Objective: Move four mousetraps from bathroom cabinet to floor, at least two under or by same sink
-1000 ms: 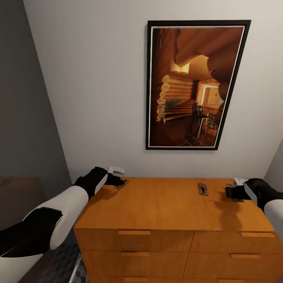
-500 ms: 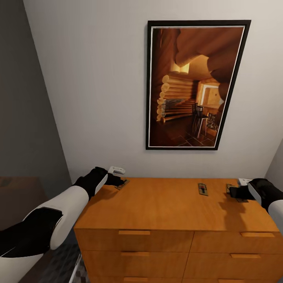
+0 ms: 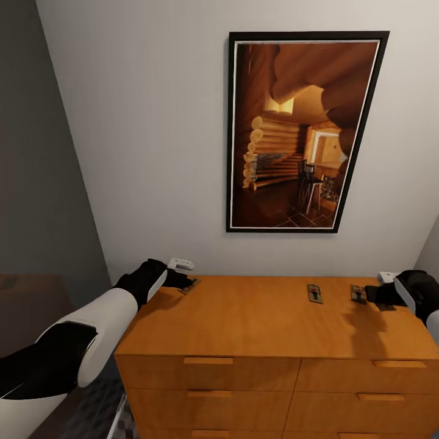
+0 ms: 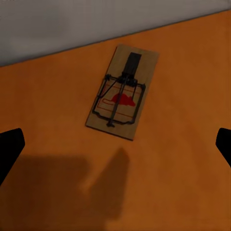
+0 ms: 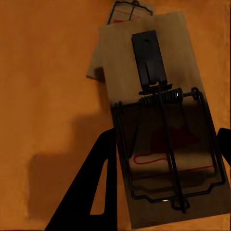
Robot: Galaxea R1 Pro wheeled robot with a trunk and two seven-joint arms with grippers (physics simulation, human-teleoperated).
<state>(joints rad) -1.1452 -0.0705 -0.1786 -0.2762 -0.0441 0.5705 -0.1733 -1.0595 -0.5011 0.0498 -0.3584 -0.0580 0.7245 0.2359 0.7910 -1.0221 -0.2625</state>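
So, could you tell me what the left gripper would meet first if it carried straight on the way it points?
Most likely the mousetrap lying flat on the cabinet top; it sits centred ahead between the open fingers of the left gripper, though depth is hard to judge.

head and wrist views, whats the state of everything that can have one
left gripper: jaws open, empty
left mousetrap: flat on cabinet, ungripped
right gripper: jaws shut on held mousetrap
held mousetrap: lifted off the cabinet
middle mousetrap: flat on cabinet
right mousetrap: flat on cabinet
drawers: shut
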